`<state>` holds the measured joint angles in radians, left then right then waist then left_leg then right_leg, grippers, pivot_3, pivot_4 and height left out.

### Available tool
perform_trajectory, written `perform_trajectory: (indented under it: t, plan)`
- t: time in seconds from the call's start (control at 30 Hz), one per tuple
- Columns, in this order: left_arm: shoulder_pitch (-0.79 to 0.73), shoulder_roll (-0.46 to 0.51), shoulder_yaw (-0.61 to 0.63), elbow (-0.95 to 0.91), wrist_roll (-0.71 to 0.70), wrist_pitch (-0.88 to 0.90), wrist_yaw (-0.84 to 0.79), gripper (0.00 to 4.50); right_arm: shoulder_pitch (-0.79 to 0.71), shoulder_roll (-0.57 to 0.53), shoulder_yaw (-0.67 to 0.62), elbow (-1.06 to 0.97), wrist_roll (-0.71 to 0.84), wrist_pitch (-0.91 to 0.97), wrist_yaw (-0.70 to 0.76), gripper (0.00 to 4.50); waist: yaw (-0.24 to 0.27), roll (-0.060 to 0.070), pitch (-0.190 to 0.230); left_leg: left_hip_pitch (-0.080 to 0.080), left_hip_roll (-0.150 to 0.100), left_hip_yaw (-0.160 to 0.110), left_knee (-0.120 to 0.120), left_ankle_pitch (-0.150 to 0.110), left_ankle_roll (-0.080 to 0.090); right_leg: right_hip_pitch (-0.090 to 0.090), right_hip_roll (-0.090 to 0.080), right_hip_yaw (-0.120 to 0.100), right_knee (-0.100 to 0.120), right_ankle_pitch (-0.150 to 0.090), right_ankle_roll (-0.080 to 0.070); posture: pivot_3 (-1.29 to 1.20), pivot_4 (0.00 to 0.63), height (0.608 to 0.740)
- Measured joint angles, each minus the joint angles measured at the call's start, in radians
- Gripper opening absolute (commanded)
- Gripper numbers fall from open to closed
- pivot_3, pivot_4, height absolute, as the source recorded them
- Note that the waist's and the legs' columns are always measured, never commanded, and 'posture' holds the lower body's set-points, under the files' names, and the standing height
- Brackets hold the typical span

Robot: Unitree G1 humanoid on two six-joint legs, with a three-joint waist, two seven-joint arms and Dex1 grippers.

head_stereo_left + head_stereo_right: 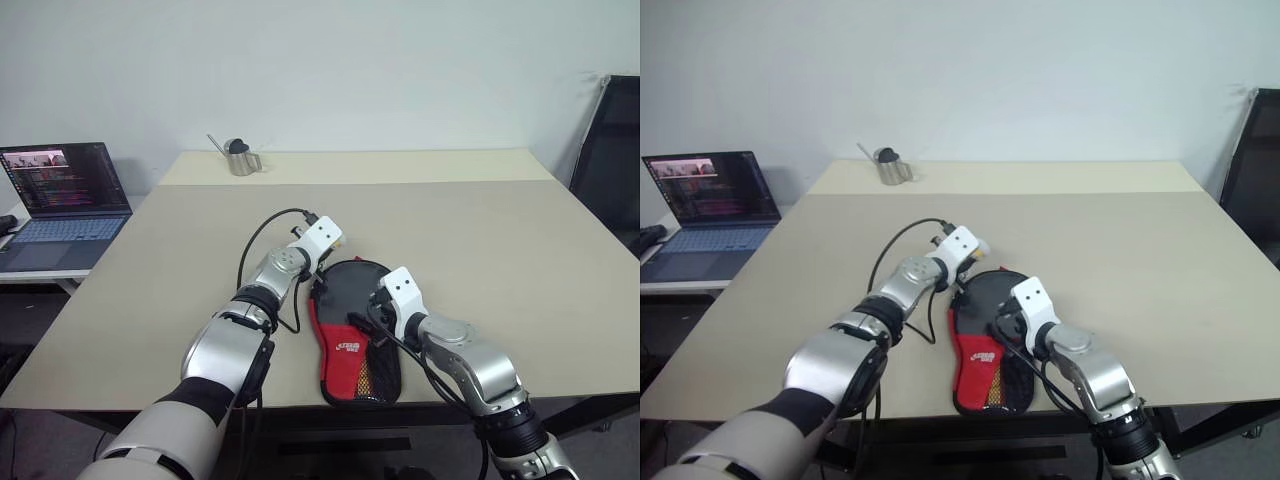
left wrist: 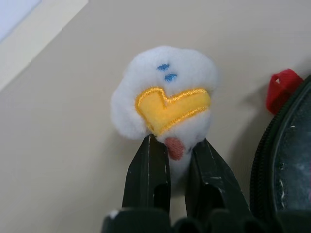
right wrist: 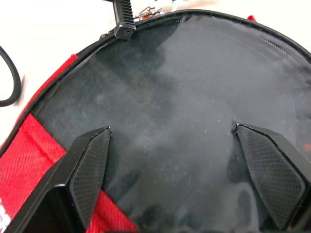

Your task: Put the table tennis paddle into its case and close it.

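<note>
The case [image 1: 347,335] lies flat near the table's front edge, with its black round part away from me and its red part and mesh pocket toward me. The table tennis paddle is hidden. My left gripper [image 2: 171,145] is at the case's far left rim, shut on a small white plush duck charm [image 2: 165,92] with a yellow beak. A red tab [image 2: 283,87] and the case's zipper edge [image 2: 265,160] lie beside the charm. My right gripper [image 3: 172,131] is open, its fingers [image 3: 90,170] spread wide close over the case's black face [image 3: 184,97]; contact cannot be told.
A small metal watering can [image 1: 240,157] stands at the table's far left. An open laptop [image 1: 65,200] sits on a side desk to the left. A black chair [image 1: 612,160] stands at the right. A black cable [image 1: 262,235] loops over my left wrist.
</note>
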<state>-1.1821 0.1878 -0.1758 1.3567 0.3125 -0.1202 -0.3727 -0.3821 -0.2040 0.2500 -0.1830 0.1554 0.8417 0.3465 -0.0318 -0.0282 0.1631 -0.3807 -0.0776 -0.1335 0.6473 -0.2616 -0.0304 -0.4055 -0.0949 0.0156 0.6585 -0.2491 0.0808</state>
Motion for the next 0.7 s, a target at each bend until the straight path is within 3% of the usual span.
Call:
perform_trajectory:
  t: [0.7]
  plan:
    - [-0.067,-0.106,-0.215,0.045,0.28,-0.107,0.19,0.1,0.135,0.087,0.004,-0.205,-0.018,0.136,-0.117,4.5,0.003,-0.001,-0.004,0.0,0.0,-0.001,0.0,0.0,0.0,0.001,0.0,-0.001,0.0,-0.002,0.004,0.0,0.15,0.74]
